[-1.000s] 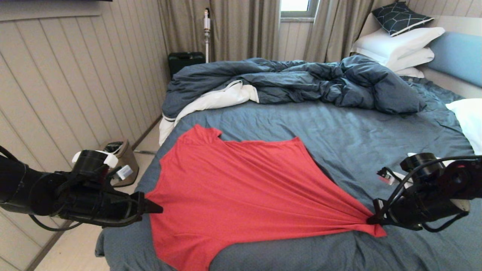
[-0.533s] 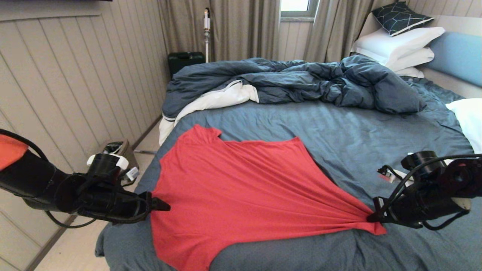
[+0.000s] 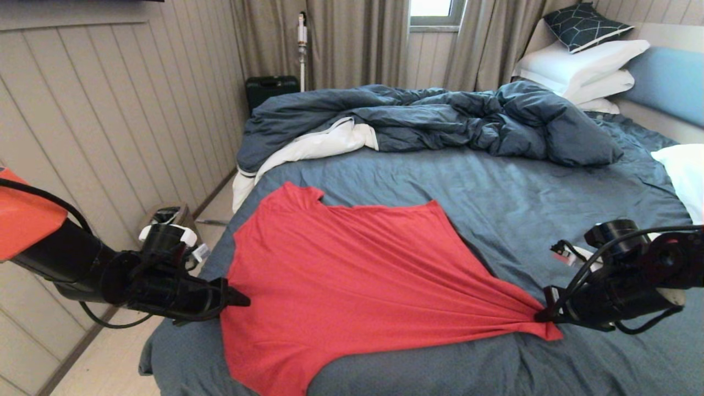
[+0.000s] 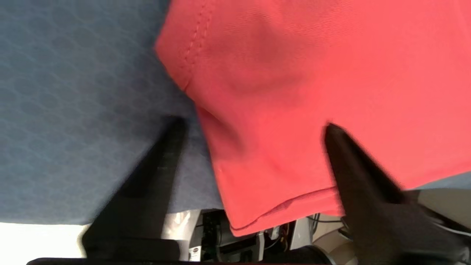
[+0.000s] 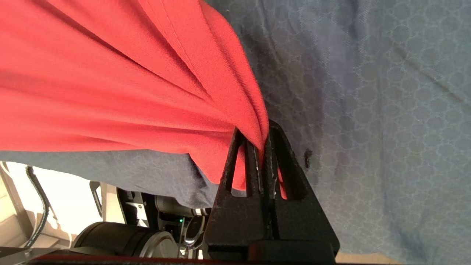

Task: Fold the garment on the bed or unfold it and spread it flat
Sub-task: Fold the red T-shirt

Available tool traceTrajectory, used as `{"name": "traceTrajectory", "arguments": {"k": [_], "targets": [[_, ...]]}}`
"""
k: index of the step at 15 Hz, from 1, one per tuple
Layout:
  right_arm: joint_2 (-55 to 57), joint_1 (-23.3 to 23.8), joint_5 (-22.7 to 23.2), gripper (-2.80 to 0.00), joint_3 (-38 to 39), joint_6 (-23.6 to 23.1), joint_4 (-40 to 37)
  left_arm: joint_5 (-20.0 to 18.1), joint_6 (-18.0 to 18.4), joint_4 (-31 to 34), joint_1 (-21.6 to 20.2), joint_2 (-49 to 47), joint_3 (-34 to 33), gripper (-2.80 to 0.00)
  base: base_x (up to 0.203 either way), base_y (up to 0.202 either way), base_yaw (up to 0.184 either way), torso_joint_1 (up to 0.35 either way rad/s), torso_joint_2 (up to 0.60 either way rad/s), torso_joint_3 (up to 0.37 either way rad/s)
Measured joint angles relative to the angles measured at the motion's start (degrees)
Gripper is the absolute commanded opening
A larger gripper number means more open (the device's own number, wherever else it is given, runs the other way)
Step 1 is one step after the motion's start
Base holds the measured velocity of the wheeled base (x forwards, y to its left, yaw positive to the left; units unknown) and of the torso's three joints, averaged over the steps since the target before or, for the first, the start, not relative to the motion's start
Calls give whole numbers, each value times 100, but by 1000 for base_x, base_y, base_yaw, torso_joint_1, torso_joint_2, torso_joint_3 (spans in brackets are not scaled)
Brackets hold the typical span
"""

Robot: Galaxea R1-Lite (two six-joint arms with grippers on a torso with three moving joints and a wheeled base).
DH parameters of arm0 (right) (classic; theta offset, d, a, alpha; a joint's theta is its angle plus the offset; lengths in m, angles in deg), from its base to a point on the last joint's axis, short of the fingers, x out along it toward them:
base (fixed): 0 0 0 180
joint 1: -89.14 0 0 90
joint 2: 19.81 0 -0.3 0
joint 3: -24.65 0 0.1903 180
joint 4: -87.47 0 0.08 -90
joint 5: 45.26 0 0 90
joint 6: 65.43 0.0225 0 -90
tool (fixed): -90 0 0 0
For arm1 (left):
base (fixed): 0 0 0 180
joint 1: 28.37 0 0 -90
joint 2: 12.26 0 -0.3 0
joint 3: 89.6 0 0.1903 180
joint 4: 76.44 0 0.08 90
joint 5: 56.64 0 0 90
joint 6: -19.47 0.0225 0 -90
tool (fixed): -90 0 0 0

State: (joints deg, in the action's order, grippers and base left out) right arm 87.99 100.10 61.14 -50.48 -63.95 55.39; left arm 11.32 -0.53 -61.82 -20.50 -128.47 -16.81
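The red garment (image 3: 352,264) lies on the bed's slate-blue sheet (image 3: 495,187), fanned out wide on my left and drawn into tight pleats on my right. My right gripper (image 3: 542,316) is shut on that bunched corner, and the right wrist view shows red cloth (image 5: 110,92) pinched between the closed fingers of this gripper (image 5: 259,140). My left gripper (image 3: 239,301) is at the garment's left edge, near the bed's side. In the left wrist view its jaws (image 4: 254,127) stand open and wide apart, straddling a hemmed corner of the garment (image 4: 294,73).
A rumpled dark blue duvet (image 3: 429,118) with white lining lies across the far half of the bed. White pillows (image 3: 583,66) are stacked at the far right, with another pillow (image 3: 685,170) at the right edge. A small bin (image 3: 176,220) stands on the floor by the panelled wall.
My left arm has moved right and forward, bringing its gripper up to the garment's left edge. The right gripper and its hold on the cloth have not changed.
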Motion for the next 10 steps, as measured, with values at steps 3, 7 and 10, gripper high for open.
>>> {"name": "traceTrajectory", "arguments": {"k": [3, 7, 10], "targets": [[16, 1, 5, -280, 2, 0, 72, -9, -88, 10, 140, 28, 5, -280, 0, 0, 0, 0, 0, 0], [33, 11, 11, -280, 13, 0, 104, -1, -146, -11, 298, 34, 16, -280, 0, 0, 0, 0, 0, 0], [-3, 20, 11, -280, 39, -1, 130, 7, -155, 16, 298, 88, -6, -280, 0, 0, 0, 0, 0, 0]]}}
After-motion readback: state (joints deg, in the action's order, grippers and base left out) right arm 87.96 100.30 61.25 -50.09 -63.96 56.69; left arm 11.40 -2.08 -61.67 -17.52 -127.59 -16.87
